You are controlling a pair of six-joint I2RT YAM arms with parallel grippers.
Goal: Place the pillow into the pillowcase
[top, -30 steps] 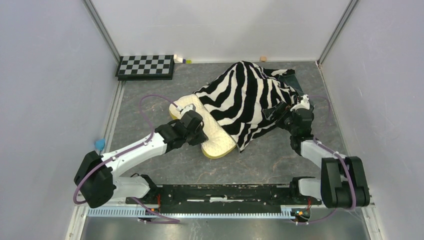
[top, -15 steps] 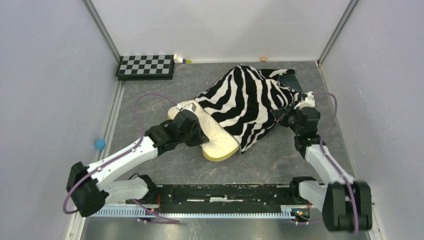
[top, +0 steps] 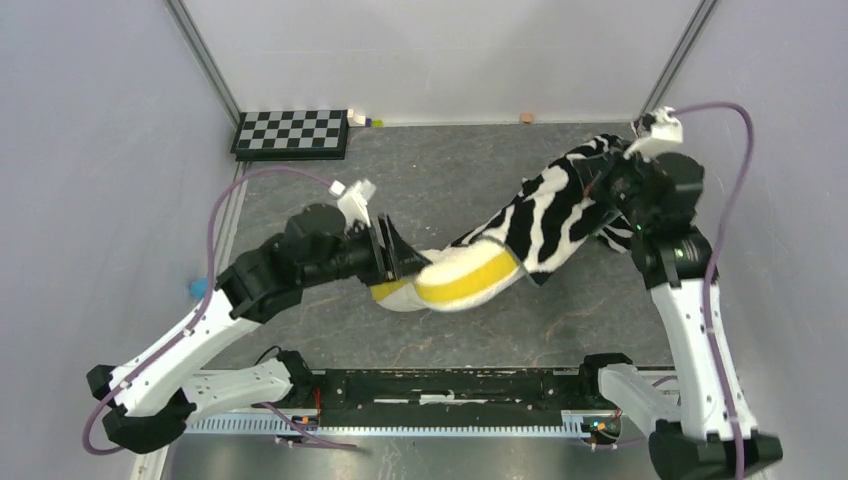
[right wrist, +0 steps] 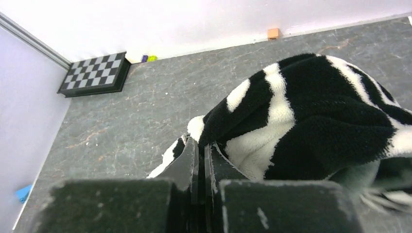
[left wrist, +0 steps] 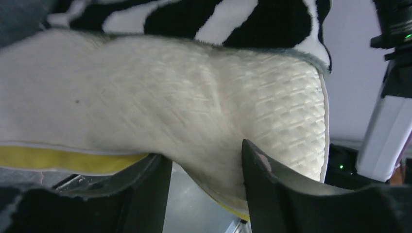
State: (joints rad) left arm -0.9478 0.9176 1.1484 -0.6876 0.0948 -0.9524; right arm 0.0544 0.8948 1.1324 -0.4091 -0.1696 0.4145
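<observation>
The plump cream quilted pillow (top: 455, 283) sticks out, yellow band uppermost, from the mouth of the zebra-striped pillowcase (top: 560, 205). The pillowcase covers the pillow's far part and stretches taut up toward the right, its far end raised off the grey bench (top: 450, 180).

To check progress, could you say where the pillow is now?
The pillow is mid-frame in the top view, its exposed end poking from the pillowcase beside the left claw.
</observation>
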